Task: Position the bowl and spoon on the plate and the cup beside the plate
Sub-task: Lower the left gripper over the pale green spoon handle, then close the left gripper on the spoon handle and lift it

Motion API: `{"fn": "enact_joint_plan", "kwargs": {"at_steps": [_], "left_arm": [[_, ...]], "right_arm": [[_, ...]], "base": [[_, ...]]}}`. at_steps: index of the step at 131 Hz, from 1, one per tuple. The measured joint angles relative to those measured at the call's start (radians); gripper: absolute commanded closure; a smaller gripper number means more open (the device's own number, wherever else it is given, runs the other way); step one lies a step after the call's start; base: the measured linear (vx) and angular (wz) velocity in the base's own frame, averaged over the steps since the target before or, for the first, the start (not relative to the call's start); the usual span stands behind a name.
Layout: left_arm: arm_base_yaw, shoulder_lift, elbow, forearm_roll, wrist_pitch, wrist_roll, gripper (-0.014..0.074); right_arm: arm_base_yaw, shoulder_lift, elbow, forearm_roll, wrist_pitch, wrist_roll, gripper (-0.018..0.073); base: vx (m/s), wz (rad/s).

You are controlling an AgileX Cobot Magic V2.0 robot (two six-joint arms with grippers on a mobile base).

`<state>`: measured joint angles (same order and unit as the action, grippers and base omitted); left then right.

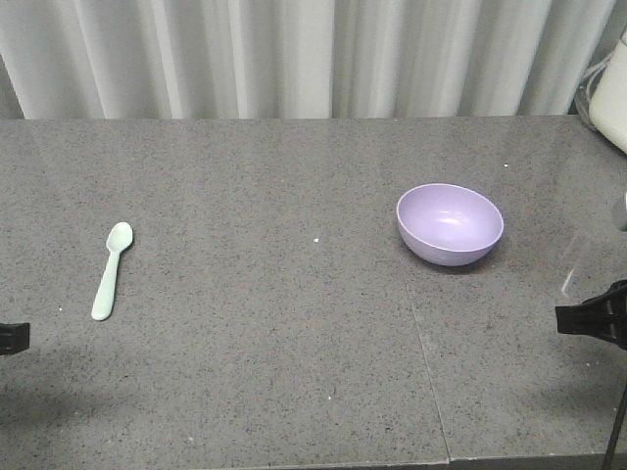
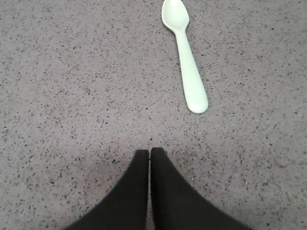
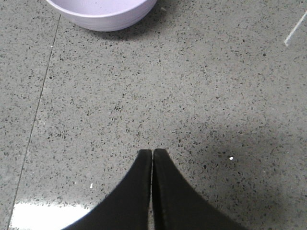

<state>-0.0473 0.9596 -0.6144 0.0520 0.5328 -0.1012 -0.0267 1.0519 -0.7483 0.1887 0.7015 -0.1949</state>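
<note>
The mint-green spoon (image 1: 113,269) lies flat on the left of the grey speckled table, its scoop pointing away from me. In the left wrist view the spoon (image 2: 186,62) rests ahead and to the right of my left gripper (image 2: 149,152), which is shut and holds nothing. Right of centre stands the lavender bowl (image 1: 450,223), upright and with nothing in it. Only its near rim shows in the right wrist view, where the bowl (image 3: 103,12) is well ahead of my shut right gripper (image 3: 152,152). The plate and the cup are out of view.
My left gripper (image 1: 10,337) and right gripper (image 1: 596,319) barely show at the table's side edges. A white object (image 1: 612,93) stands at the back right corner. A seam (image 1: 426,372) runs through the tabletop. White curtains hang behind.
</note>
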Motion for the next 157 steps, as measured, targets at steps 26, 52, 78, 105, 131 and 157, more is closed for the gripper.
{"fn": "enact_joint_plan", "kwargs": {"at_steps": [26, 52, 78, 105, 131, 157], "left_arm": [[0.0, 0.001, -0.006, 0.0, 0.005, 0.0, 0.0597], [-0.035, 0.008, -0.092, -0.021, -0.008, 0.116, 0.051], [-0.057, 0.116, -0.252, -0.089, -0.066, 0.174, 0.0239], [-0.062, 0.36, -0.464, -0.152, 0.091, 0.175, 0.0057], [-0.062, 0.624, -0.742, -0.162, 0.387, 0.153, 0.0085], [-0.062, 0.785, -0.889, -0.161, 0.495, 0.107, 0.0111]], "right_arm": [[0.0, 0.0, 0.0, 0.001, 0.004, 0.0, 0.0566], [0.0, 0.0, 0.0, 0.001, 0.007, 0.0, 0.0566], [0.0, 0.0, 0.0, 0.001, 0.008, 0.0, 0.0566], [0.0, 0.0, 0.0, 0.001, 0.008, 0.0, 0.0566], [0.0, 0.0, 0.0, 0.001, 0.011, 0.0, 0.0566], [0.0, 0.0, 0.0, 0.001, 0.02, 0.0, 0.0566]], "base": [[0.0, 0.0], [0.0, 0.0], [0.0, 0.0], [0.0, 0.0], [0.0, 0.0], [0.0, 0.0]]}}
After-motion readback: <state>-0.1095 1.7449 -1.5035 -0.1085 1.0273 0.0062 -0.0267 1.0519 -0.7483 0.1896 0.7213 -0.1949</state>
